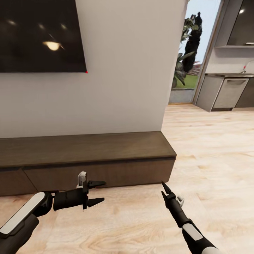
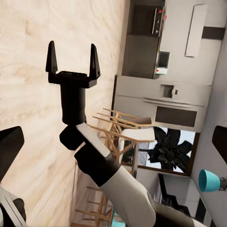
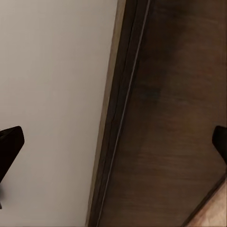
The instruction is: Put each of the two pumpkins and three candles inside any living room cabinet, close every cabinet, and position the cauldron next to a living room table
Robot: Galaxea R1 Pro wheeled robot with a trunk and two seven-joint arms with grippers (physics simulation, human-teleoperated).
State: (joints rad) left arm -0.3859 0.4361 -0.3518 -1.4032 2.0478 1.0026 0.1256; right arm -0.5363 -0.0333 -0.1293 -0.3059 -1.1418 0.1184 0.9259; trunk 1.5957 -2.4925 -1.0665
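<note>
The long low dark brown cabinet [image 1: 88, 148] runs along the white wall, and its drawer fronts [image 1: 98, 174] look flush and shut. My left gripper [image 1: 97, 193] hovers open just in front of the cabinet's lower face, holding nothing. To its right, my right gripper [image 1: 164, 189] points at the cabinet's right end above the floor. The left wrist view shows the right gripper [image 2: 72, 59] open and empty. In the right wrist view the cabinet [image 3: 175, 118] is very close, beside the pale wall. The pumpkins, candles and cauldron are out of view.
A dark TV screen [image 1: 38, 35] hangs on the wall above the cabinet. Right of the wall's end, light wood floor [image 1: 211, 148] leads to grey kitchen units [image 1: 229, 91] and a glass door. The left wrist view catches pale wooden chairs [image 2: 118, 127] and a teal object [image 2: 208, 180].
</note>
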